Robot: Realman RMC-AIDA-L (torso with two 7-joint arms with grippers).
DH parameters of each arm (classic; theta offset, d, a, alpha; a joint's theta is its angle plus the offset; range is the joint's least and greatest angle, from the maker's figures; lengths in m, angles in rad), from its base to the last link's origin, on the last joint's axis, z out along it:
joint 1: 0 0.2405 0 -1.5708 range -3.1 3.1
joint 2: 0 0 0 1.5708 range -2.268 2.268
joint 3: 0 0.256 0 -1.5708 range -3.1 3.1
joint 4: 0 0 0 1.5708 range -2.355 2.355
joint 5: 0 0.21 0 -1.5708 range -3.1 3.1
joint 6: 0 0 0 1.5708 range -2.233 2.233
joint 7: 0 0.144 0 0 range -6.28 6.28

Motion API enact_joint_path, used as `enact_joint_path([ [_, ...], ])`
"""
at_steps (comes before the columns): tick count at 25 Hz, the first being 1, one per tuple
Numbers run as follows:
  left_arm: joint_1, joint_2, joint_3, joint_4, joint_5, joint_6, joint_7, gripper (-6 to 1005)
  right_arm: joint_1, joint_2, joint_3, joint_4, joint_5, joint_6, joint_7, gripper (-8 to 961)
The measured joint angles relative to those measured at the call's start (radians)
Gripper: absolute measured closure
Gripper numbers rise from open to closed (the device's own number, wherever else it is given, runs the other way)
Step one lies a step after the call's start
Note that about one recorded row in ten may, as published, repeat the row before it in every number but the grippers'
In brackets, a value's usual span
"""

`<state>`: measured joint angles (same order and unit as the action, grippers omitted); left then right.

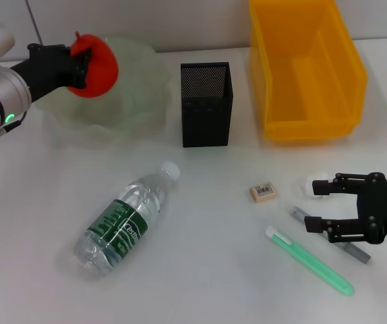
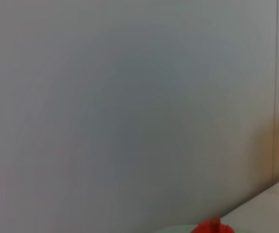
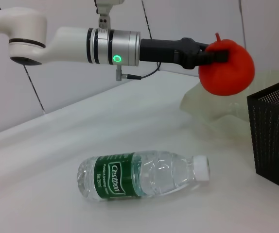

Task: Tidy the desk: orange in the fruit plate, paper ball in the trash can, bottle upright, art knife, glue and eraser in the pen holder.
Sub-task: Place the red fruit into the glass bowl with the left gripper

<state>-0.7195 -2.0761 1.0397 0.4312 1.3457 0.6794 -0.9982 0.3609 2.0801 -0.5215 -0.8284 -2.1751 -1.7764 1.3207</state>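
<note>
My left gripper [image 1: 84, 67] is shut on the red-orange orange [image 1: 102, 67] and holds it above the left part of the pale-green fruit plate [image 1: 136, 94]. The right wrist view shows the orange [image 3: 227, 68] in the air over the plate [image 3: 212, 104]. Its top shows in the left wrist view [image 2: 213, 227]. The bottle [image 1: 129, 216] lies on its side at front centre, cap toward the black mesh pen holder [image 1: 207, 104]. My right gripper [image 1: 315, 204] is open low at the right. The paper ball [image 1: 308, 187] lies at its upper fingertip. The eraser [image 1: 263, 192] lies just left of it.
The yellow trash can [image 1: 308, 67] stands at the back right. A green stick with a white tip [image 1: 308, 260] and a grey slim tool [image 1: 352, 248] lie at front right, the grey one partly under my right gripper. I cannot tell which is knife or glue.
</note>
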Motion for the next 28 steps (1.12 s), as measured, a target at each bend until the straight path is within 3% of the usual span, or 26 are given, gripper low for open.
enact_joint_path([
  [9,-0.055,-0.002,0.002,-0.054,-0.003,-0.045,0.0,940,0.004,0.0,-0.002,0.005,0.0,-0.002,0.0,185],
  [28,-0.057,-0.002,0.002,-0.055,-0.001,-0.052,0.001,941,0.012,0.0,0.0,0.03,0.002,-0.002,-0.024,185],
])
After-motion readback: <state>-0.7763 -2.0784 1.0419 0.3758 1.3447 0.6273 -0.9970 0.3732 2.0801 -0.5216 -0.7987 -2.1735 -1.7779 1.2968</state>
